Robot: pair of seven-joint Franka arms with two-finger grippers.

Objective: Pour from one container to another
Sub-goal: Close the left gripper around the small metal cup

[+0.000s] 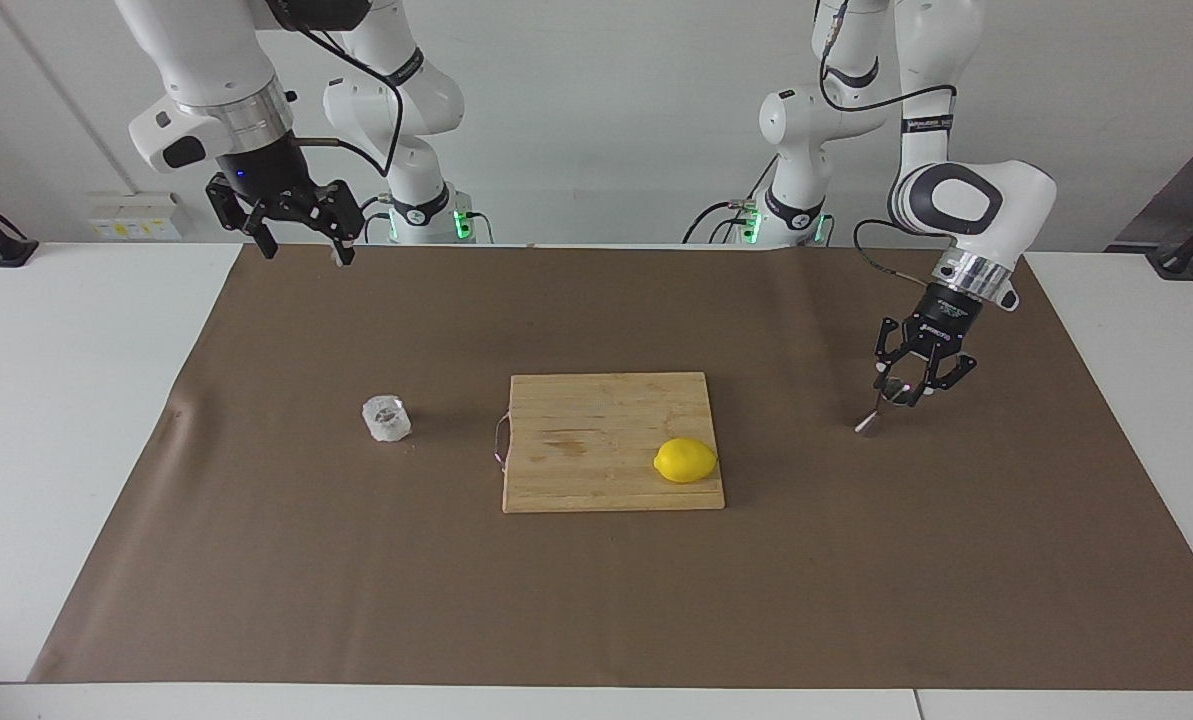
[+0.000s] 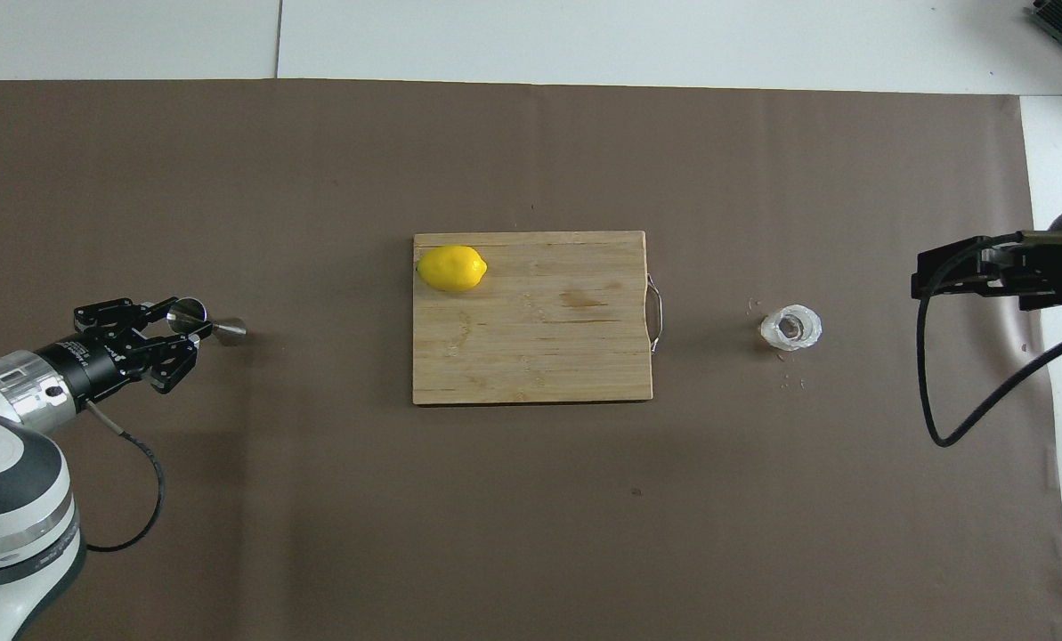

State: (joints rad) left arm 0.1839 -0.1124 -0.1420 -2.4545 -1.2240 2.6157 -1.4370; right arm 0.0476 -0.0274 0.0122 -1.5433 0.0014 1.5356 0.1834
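Observation:
The steel hourglass jigger (image 1: 878,410) stands on the brown mat toward the left arm's end of the table; it also shows in the overhead view (image 2: 214,328). My left gripper (image 1: 903,388) is low over it with its fingers closed in on the jigger's upper cone, also in the overhead view (image 2: 179,331). The clear faceted glass cup (image 1: 387,418) stands alone on the mat toward the right arm's end, also in the overhead view (image 2: 790,328). My right gripper (image 1: 306,248) waits open and empty, high over the right arm's end of the mat.
A wooden cutting board (image 1: 586,440) lies in the middle of the mat between the cup and the jigger. A yellow lemon (image 1: 685,460) rests on its corner toward the left arm's end. Small specks lie on the mat around the cup (image 2: 793,381).

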